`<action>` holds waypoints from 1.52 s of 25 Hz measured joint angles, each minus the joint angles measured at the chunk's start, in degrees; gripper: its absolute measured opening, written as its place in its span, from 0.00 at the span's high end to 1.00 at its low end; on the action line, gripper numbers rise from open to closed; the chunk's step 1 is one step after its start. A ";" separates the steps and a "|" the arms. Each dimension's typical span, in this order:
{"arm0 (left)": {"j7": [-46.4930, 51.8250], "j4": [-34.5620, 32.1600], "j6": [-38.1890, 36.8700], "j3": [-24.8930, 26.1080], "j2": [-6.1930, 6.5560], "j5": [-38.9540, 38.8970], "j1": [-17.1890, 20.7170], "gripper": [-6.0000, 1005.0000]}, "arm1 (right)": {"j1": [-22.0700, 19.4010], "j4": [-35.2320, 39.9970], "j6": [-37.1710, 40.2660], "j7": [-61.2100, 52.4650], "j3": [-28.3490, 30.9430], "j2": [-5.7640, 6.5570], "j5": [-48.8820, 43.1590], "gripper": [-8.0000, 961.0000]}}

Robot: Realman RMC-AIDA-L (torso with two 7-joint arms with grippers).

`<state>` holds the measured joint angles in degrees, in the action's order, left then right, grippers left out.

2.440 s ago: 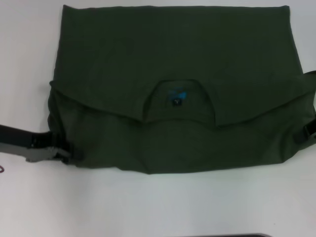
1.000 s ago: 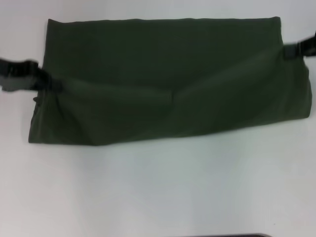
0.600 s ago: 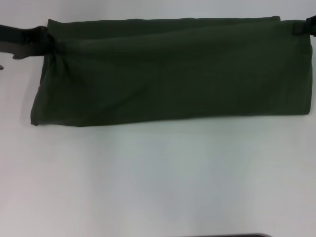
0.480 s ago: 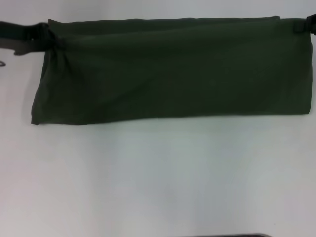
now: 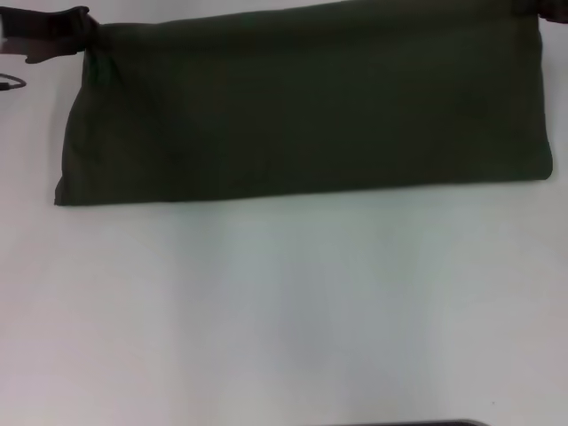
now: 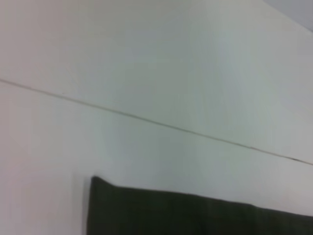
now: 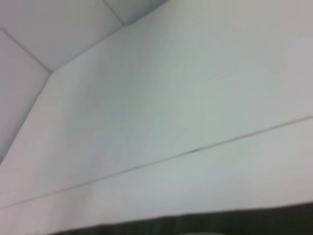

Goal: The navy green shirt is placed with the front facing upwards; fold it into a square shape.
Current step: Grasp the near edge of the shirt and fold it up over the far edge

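Shirt [image 5: 302,106] lies as a long crosswise band, left hand [image 5: 75,31] clenched on its far-left corner (right hand's grip unseen).

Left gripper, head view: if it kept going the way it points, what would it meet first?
The left gripper points inward at the navy green shirt; its tip already meets the shirt's far left corner, so more shirt fabric, though depth is unclear.

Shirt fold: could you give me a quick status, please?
Left gripper at shirt's far left corner. Right gripper barely visible, far right corner. Shirt folded into long band. Nothing in the way.
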<state>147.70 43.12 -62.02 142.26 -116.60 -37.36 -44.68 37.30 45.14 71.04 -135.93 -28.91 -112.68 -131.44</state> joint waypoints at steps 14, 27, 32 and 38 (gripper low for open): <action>0.13 -0.53 10.55 -6.35 -2.77 -0.06 -0.61 0.94 | 0.72 -4.57 -13.31 2.16 -5.71 -2.28 -0.10 0.95; 0.39 -1.45 12.75 -7.59 -2.97 0.14 -1.18 0.93 | 3.59 -6.48 -18.29 1.79 -8.89 -2.93 -0.09 0.94; 2.36 -1.91 12.87 -6.82 -2.31 0.31 -0.32 0.93 | 3.08 -8.73 -16.80 0.53 -8.89 -0.94 -0.13 0.94; 3.54 -0.73 13.31 -6.86 -2.11 0.00 0.77 0.78 | 1.87 -9.99 -15.79 -0.89 -8.55 1.46 -0.15 0.90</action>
<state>151.24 42.39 -48.71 135.41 -118.71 -37.36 -43.91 39.17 35.15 55.25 -136.82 -37.46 -111.22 -131.59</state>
